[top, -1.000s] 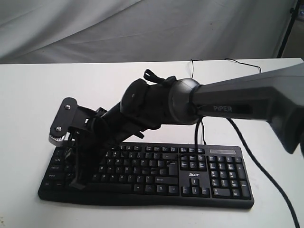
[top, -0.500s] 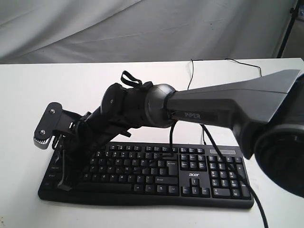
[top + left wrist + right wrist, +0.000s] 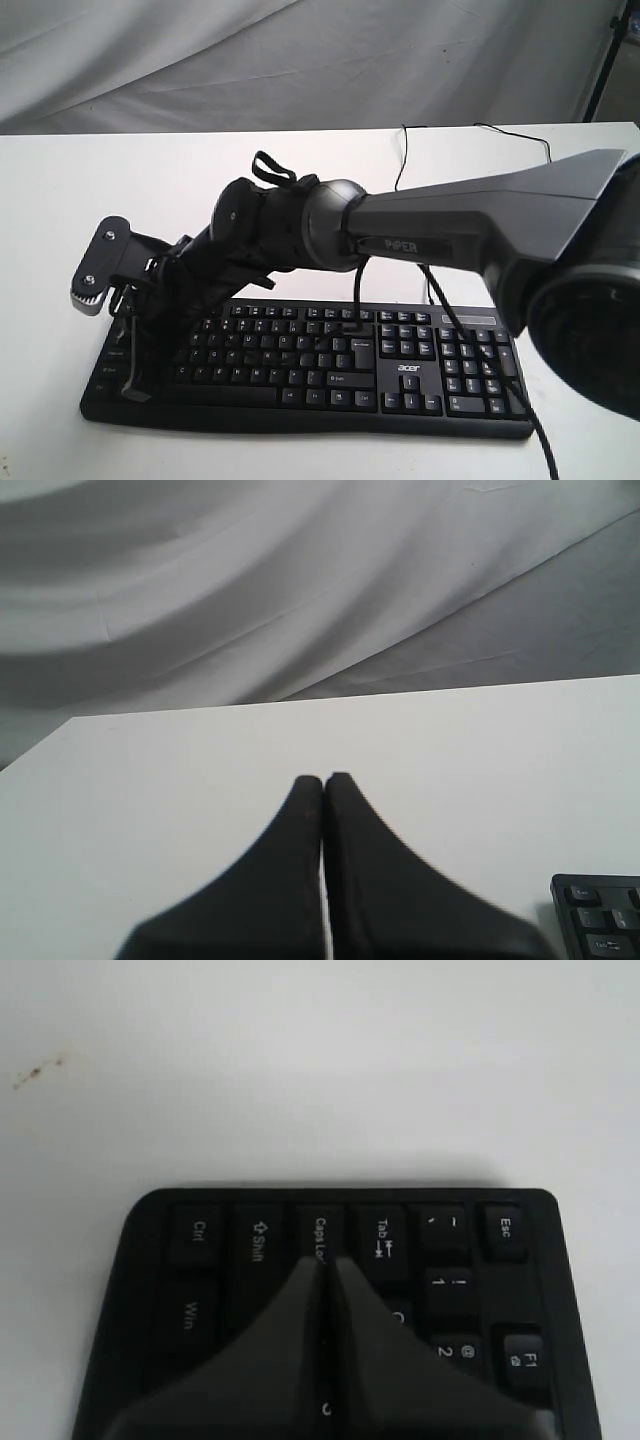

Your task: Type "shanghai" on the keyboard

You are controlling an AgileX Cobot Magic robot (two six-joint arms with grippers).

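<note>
The black keyboard (image 3: 400, 378) with its white "acer" logo lies along the front of the white table. My right arm reaches across it from the right. My right gripper (image 3: 136, 390) is shut and points down at the keyboard's far left end. In the right wrist view the shut fingertips (image 3: 323, 1262) are at the Caps Lock key (image 3: 319, 1232), with Shift and Tab on either side; whether they press it I cannot tell. My left gripper (image 3: 322, 778) is shut with nothing in it, over bare table, and a corner of the keyboard (image 3: 600, 920) shows beside it. The left gripper is out of the exterior view.
The keyboard's thin black cable (image 3: 405, 150) runs to the table's far edge. A thicker arm cable (image 3: 478, 362) hangs over the number pad. Grey cloth (image 3: 300, 60) hangs behind the table. A black stand leg (image 3: 603, 60) is at the far right.
My right arm has moved a little left and down, with the shut gripper at the keyboard's far left end. It has barely moved in the last half second.
</note>
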